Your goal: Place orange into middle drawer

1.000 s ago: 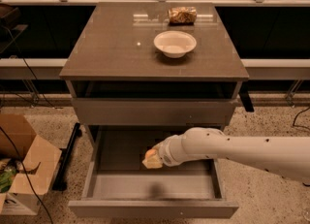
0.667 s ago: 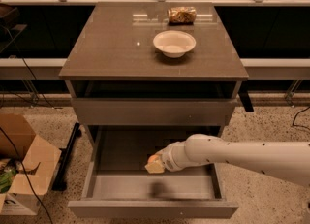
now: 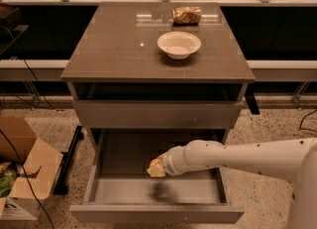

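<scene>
The middle drawer (image 3: 124, 191) is pulled out wide below the cabinet, and its flat grey floor shows. My white arm reaches in from the right. The gripper (image 3: 156, 168) hangs inside the drawer opening, a little above the floor near its middle, and casts a dark shadow on the floor below it. A pale yellow-orange patch shows at the gripper's tip. I cannot tell whether that patch is the orange. No orange shows on its own anywhere else in the camera view.
A white bowl (image 3: 179, 44) and a crinkled brownish snack bag (image 3: 186, 15) sit on the cabinet top (image 3: 114, 49). A closed grey drawer front (image 3: 156, 115) lies above the open drawer. An open cardboard box (image 3: 22, 173) stands on the floor at left, with cables nearby.
The gripper has sunk a little lower into the open drawer and come slightly toward its front. The drawer, bowl and bag have not moved.
</scene>
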### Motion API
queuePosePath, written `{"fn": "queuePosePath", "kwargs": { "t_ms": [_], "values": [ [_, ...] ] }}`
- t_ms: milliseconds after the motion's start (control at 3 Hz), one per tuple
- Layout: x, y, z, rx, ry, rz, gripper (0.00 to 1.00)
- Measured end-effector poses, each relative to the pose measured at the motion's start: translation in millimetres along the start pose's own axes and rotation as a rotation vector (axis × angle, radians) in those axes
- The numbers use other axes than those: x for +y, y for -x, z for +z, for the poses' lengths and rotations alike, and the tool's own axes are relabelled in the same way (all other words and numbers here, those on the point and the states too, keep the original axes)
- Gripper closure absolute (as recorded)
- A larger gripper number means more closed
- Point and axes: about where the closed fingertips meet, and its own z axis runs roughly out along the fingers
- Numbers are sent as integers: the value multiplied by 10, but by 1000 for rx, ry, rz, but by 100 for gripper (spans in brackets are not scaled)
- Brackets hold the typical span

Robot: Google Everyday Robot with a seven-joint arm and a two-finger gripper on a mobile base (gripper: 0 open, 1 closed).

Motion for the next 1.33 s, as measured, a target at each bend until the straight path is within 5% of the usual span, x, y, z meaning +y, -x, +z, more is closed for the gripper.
{"fn": "queuePosePath", "kwargs": {
  "t_ms": [1000,1333],
  "values": [
    [-244,-485,743,83,-75,67,37],
    [-231,-570,817,65,-61,111,6]
  ]
}}
